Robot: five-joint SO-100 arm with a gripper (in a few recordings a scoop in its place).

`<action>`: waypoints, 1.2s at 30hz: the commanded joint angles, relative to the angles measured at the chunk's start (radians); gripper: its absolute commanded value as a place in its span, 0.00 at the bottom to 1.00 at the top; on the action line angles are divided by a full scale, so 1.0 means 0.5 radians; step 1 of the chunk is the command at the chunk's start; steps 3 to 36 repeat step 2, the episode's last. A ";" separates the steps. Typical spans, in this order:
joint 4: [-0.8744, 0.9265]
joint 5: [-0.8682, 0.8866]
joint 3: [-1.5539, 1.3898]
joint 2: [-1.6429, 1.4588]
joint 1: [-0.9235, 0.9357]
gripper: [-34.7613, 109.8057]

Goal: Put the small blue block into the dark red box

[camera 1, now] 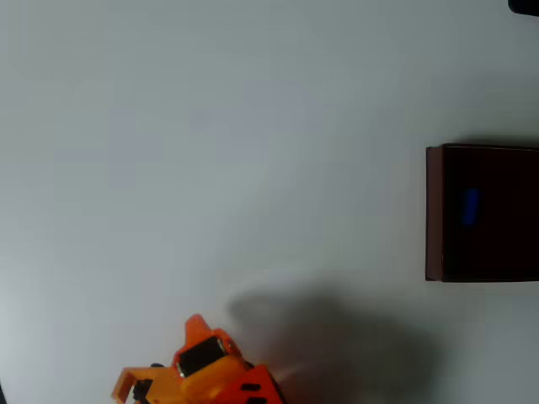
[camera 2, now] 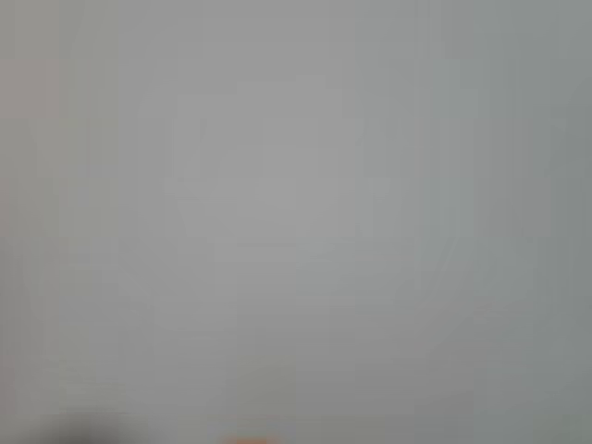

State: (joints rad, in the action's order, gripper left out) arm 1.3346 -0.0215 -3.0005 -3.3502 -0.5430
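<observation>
Jaws cannot be judged apart or together: the orange gripper (camera 1: 195, 328) shows only partly at the near edge of the overhead view, left of centre. Well apart to the right, the small blue block (camera 1: 471, 206) lies inside the dark red box (camera 1: 434, 210). Block judged light, rigid; best pinched across its long sides.

Small blue block (camera 1: 471, 206) lies inside dark red box (camera 1: 434, 215) — right edge, overhead view.

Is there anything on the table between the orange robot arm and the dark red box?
No. The overhead view shows just bare table and the arm's shadow between them.
</observation>
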 commanded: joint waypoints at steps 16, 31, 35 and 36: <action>0.028 -0.021 -0.009 -0.018 0.028 0.24; 0.028 -0.021 -0.009 -0.018 0.028 0.24; 0.028 -0.021 -0.009 -0.018 0.028 0.24; 0.028 -0.021 -0.009 -0.018 0.028 0.24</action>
